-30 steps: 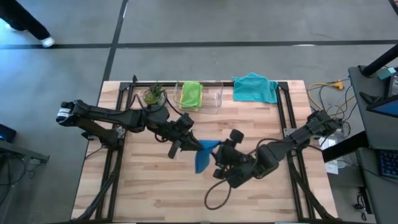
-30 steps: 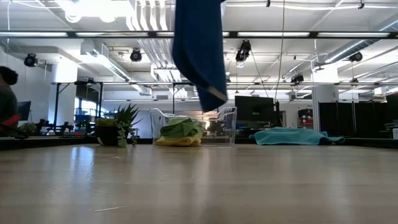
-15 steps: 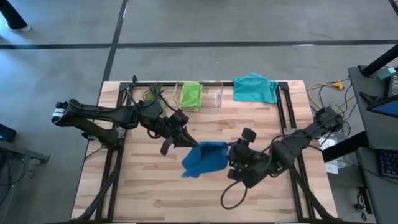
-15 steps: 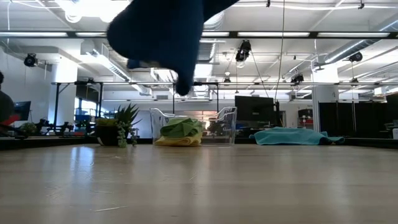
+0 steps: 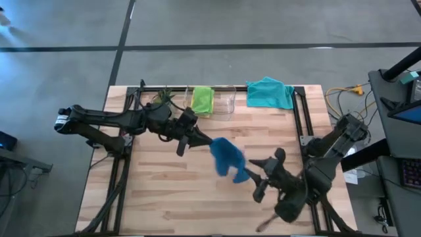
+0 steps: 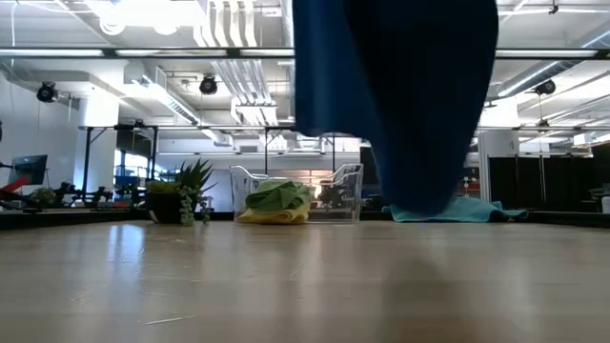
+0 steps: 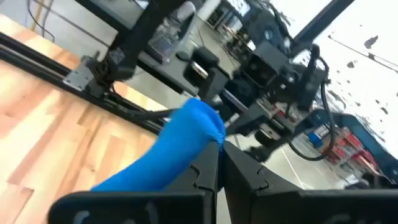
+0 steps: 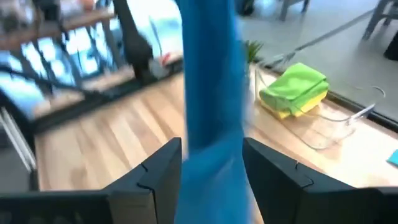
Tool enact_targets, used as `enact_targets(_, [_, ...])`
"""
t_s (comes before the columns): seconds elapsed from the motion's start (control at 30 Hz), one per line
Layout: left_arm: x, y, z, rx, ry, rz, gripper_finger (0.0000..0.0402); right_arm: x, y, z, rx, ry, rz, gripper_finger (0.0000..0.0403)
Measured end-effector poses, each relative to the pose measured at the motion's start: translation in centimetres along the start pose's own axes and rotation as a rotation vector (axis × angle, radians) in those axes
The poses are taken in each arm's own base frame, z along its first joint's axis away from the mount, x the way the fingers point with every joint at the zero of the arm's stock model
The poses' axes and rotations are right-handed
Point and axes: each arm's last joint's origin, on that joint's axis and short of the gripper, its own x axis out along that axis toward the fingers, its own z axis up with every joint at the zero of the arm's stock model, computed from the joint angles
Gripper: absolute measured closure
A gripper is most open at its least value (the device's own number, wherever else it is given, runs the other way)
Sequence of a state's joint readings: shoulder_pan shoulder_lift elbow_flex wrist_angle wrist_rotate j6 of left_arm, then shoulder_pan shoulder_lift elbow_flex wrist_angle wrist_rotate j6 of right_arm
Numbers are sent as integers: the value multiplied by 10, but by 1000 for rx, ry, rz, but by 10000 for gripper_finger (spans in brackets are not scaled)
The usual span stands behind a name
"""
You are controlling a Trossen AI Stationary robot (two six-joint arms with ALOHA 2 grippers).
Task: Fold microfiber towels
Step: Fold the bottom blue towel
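Looks like we're in a big open robotics lab or workshop. We've got a wooden table [image 5: 164,191] bolted to a black frame on a bare concrete floor [image 5: 263,26], exposed ducts [image 6: 229,71] and strip lights overhead, monitors [image 6: 386,167] and racks in the background.

A towel [image 5: 228,158] hangs mid-table between the left gripper [image 5: 206,139] and right gripper [image 5: 253,176]. Behind it, a bin [image 5: 227,104] holds two stacked towels [image 5: 202,100]; another towel [image 5: 270,92] lies right of the bin.
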State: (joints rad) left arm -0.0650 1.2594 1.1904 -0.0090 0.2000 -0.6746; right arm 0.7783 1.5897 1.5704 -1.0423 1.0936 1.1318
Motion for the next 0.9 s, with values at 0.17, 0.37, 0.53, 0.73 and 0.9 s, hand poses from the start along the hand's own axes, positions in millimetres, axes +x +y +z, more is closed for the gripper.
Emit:
enact_targets(0.17, [-1,-4,6,-16,-47,10,401,3,4,-3,68,-125,-55,236])
enact_targets(0.37, [-3,-12,15,-10,-103,-27,401,28,1,15,59,-194,-144,236])
enact_targets(0.53, [-5,-16,20,-7,-115,-34,401,45,4,35,11,-231,-164,229])
enact_targets(0.73, [-5,-16,21,-6,-121,-32,401,58,5,47,-20,-190,-112,175])
enact_targets(0.9, [-6,-18,23,-5,-127,-39,401,62,5,46,-69,-154,-86,148])
